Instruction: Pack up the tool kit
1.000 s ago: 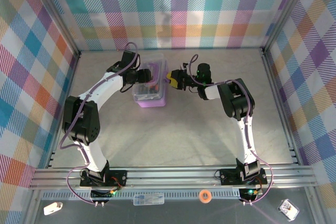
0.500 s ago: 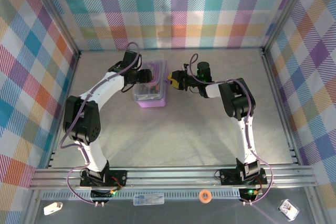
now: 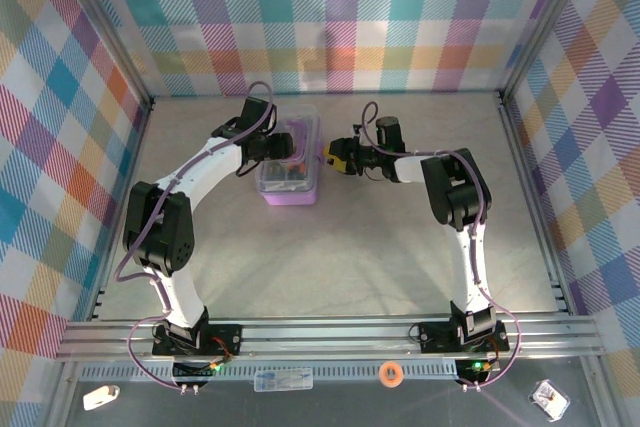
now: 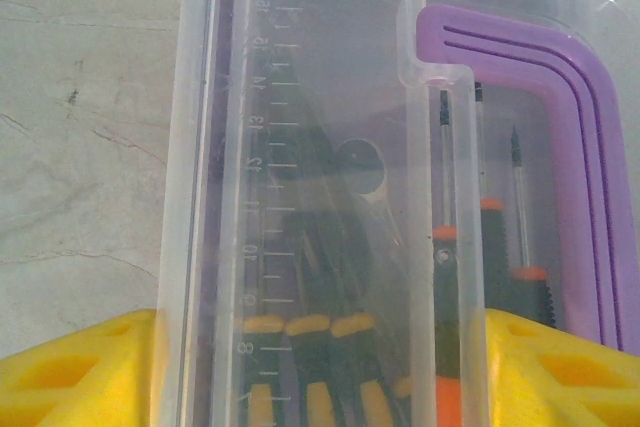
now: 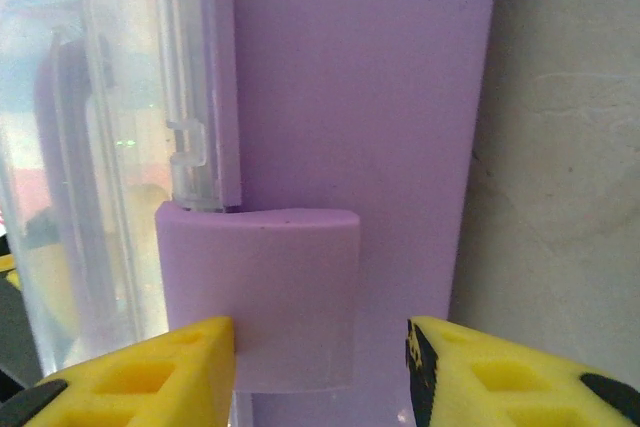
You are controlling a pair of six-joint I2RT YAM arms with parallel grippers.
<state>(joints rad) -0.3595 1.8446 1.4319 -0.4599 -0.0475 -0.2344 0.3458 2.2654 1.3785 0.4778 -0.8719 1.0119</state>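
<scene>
Two arms: flank the lilac tool kit case [image 3: 290,195], which sits at the back middle of the table [image 3: 350,247], likely to steady and close it.
Left gripper [image 4: 320,347]: yellow fingers [image 4: 70,377] press against both sides of the clear lid [image 4: 300,97], apparently holding it down over the screwdrivers [image 4: 447,287] inside.
Right gripper [image 5: 318,347]: half spread, straddling the purple latch [image 5: 260,287] on the case's side. One finger stands clear, so nothing is pinched; it is probably lined up to snap the latch.

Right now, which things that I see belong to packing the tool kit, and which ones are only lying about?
For the job: case; screwdrivers; latch.
Lying about: orange ring; small clear box; white piece at left; white piece at right.
</scene>
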